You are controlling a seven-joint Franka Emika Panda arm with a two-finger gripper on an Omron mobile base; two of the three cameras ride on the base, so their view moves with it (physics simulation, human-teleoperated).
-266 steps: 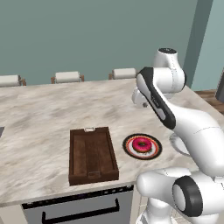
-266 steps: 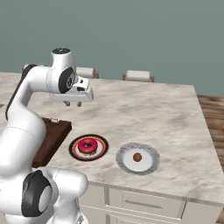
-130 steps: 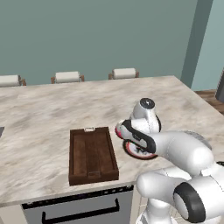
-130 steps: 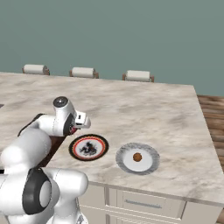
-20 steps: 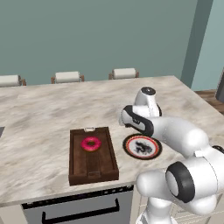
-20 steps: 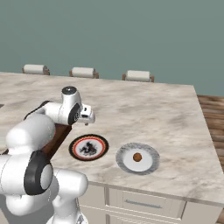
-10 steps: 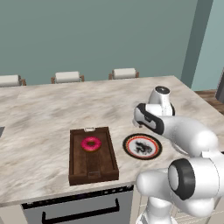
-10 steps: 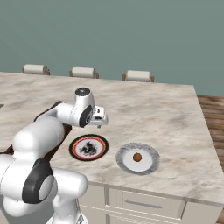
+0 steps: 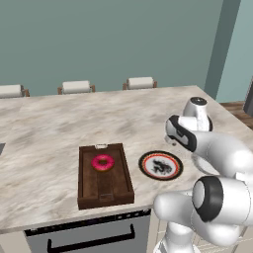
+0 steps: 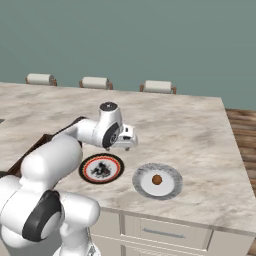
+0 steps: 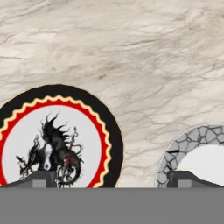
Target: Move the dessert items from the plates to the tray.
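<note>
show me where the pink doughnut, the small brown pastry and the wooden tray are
pink doughnut (image 9: 103,162), left base view, on its frosted ring.
small brown pastry (image 10: 157,179), right base view, on its top.
wooden tray (image 9: 106,197), left base view, on its near rim.

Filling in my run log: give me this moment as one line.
doughnut: in tray | patterned plate: bare | brown lump: on pale plate | gripper: open, holding nothing, above the counter between the plates
</note>
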